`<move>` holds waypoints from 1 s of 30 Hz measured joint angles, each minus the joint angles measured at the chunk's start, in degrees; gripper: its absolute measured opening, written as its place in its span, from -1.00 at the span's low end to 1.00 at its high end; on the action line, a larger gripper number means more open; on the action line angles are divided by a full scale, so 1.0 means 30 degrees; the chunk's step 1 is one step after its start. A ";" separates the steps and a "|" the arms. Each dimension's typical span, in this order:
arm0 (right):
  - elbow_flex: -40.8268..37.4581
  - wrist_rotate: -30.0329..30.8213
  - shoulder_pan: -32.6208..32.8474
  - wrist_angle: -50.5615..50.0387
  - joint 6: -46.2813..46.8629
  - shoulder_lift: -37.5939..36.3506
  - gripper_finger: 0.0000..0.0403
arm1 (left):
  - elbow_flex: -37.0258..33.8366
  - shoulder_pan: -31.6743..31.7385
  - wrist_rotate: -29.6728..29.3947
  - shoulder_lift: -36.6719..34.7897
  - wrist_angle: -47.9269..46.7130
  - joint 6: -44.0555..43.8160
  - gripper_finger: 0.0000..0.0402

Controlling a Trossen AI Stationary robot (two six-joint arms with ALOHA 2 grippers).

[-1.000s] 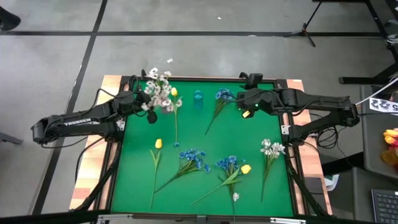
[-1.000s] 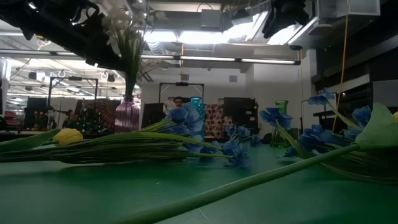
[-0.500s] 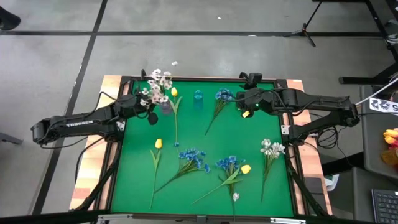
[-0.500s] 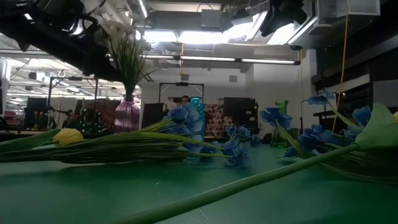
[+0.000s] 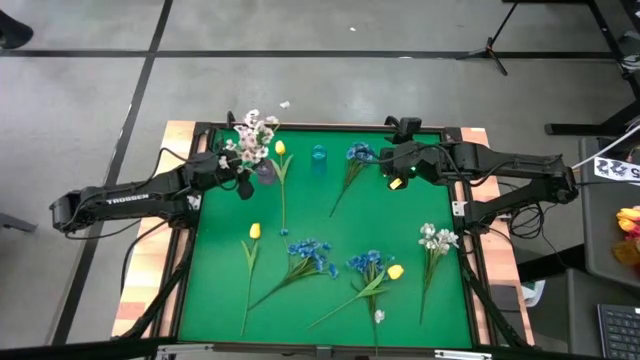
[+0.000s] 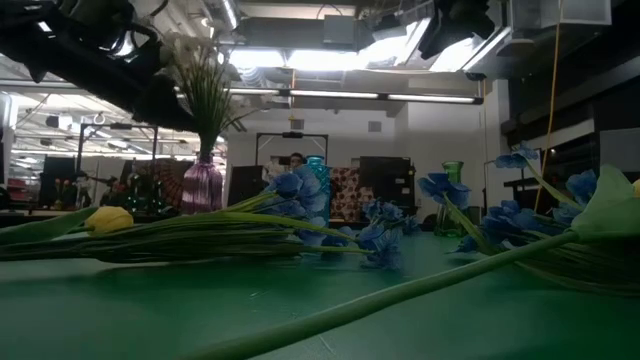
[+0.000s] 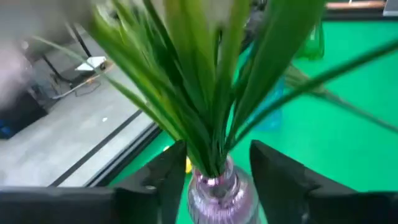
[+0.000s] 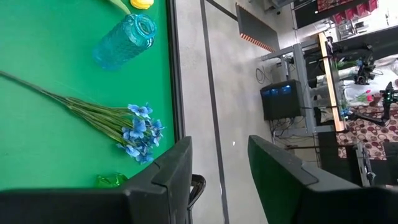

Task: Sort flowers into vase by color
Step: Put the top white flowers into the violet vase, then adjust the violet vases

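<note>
White spray in purple vase, upper left of high view. Left gripper fingers apart, flanking vase neck. Right gripper apart, idle, upper right. Blue, yellow stems unsorted on surface.

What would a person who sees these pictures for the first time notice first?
Most striking is the white flower spray standing in the purple vase at the far left of the green table, with the open left gripper on either side of the vase's neck. Loose blue flowers and yellow tulips lie scattered over the near half, and the open right gripper waits at the far right edge.
</note>
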 joint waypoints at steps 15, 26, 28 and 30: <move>0.0000 -0.0007 0.0000 0.0000 -0.0015 0.0000 -0.23 | 0.0036 -0.0087 -0.2842 -0.0007 -0.3621 -0.3871 0.18; 0.0007 0.0000 -0.0015 -0.0007 -0.0031 0.0000 -0.23 | 0.0036 -0.2336 -0.1509 -0.0007 -0.6056 -0.8188 0.18; 0.0007 0.0000 -0.0015 -0.0006 -0.0035 0.0000 -0.23 | 0.0036 -0.2804 -0.1501 -0.0007 -0.6072 -0.8698 0.17; 0.0007 0.0000 -0.0015 -0.0007 -0.0035 0.0000 -0.23 | 0.0036 -0.3296 -0.1425 -0.0007 -0.6282 -0.9299 0.14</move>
